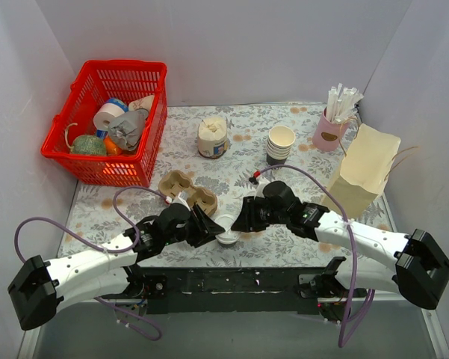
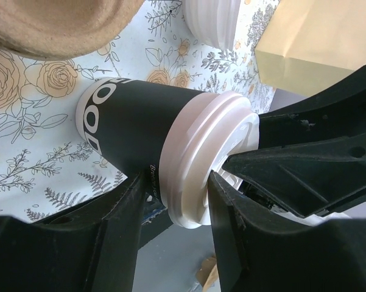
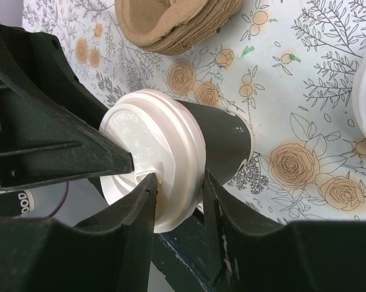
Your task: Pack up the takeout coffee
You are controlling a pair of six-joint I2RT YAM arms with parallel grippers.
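Takeout coffee (image 2: pixel 131 131): your left gripper (image 2: pixel 175 185) and right gripper (image 3: pixel 179 182) both pinch its lid (image 3: pixel 149 143) narrowly; squeeze gently, keep it upright.

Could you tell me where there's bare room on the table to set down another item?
Bare cloth lies between the jar and the stack of cups, forward to the cardboard carriers. Another patch sits before the red basket, crossed by a purple cable. Front centre is crowded: the left gripper and right gripper meet at the coffee cup.
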